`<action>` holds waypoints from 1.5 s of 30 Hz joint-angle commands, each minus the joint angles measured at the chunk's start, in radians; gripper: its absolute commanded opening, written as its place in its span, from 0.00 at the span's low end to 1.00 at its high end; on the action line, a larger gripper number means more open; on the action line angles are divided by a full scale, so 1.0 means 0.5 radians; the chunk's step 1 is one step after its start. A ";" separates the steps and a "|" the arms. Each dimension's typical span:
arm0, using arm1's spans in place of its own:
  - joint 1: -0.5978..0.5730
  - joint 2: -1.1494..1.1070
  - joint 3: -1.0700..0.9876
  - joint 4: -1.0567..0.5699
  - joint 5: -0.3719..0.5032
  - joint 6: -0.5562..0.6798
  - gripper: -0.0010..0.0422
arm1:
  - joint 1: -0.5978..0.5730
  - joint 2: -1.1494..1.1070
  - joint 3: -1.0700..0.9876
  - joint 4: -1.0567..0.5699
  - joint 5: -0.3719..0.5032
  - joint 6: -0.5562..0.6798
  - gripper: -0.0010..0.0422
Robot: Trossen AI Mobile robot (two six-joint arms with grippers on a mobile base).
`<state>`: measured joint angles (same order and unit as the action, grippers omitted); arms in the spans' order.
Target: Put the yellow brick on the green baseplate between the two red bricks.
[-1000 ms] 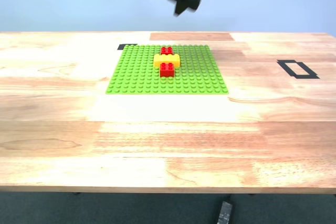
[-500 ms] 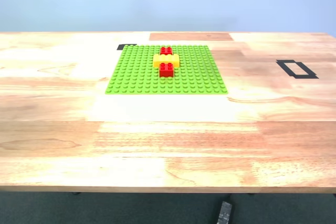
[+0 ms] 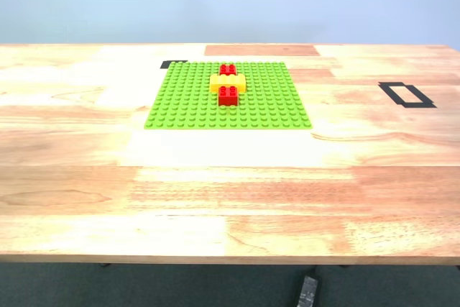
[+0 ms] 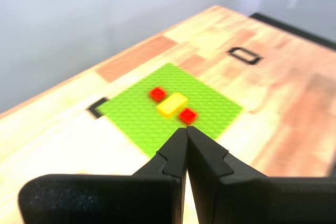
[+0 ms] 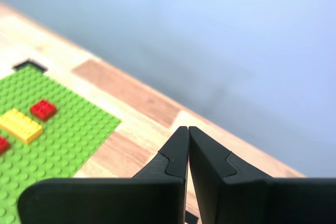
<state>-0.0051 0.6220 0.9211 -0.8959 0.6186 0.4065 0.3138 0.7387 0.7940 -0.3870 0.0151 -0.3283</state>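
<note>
On the wooden table [image 3: 230, 177], toward its far side in the exterior view, the green baseplate [image 3: 187, 102] lies flat. The yellow brick [image 3: 228, 82] sits on the plate's studs with its long side running across that view, and the two red bricks flank it: the far red brick [image 3: 228, 70] just behind it and the near red brick [image 3: 228, 95] just in front, each a small gap away from the yellow one so the three form a short line from front to back. A black tape corner mark [image 3: 172, 65] shows at the plate's far corner on the exterior view's left, and a black tape rectangle [image 3: 407, 94] lies well apart on the table toward the exterior view's right. A darker wood patch [image 3: 261, 49] sits at the table's far edge behind the plate.

No arm shows in the exterior view. In the first wrist view, the first gripper [image 4: 186, 129] hangs high above the table with its fingers [image 4: 173, 156] pressed together, holding nothing; the plate and bricks appear far off and blurred. In the second wrist view, the second gripper [image 5: 188, 128] is likewise raised, its fingers [image 5: 176, 153] closed tip to tip and empty, pointing at the table's far edge beside the plate.
</note>
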 commanded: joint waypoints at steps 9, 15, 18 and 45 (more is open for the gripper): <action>0.001 -0.445 -0.500 0.684 -0.347 -0.284 0.02 | -0.237 -0.607 -0.378 0.050 -0.006 0.195 0.02; 0.001 -0.727 -0.725 0.966 -0.553 -0.547 0.02 | -0.303 -0.922 -0.641 0.314 0.047 0.349 0.02; 0.001 -0.866 -0.844 1.114 -0.649 -0.616 0.02 | -0.315 -1.070 -0.782 0.453 0.043 0.442 0.02; 0.002 -1.167 -1.606 1.536 -0.697 -0.920 0.02 | -0.316 -1.472 -1.504 0.808 0.090 0.507 0.02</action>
<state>-0.0044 0.0383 0.1284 -0.1276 0.2623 -0.0547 0.1558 0.0036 0.0521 0.0105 0.0608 -0.0704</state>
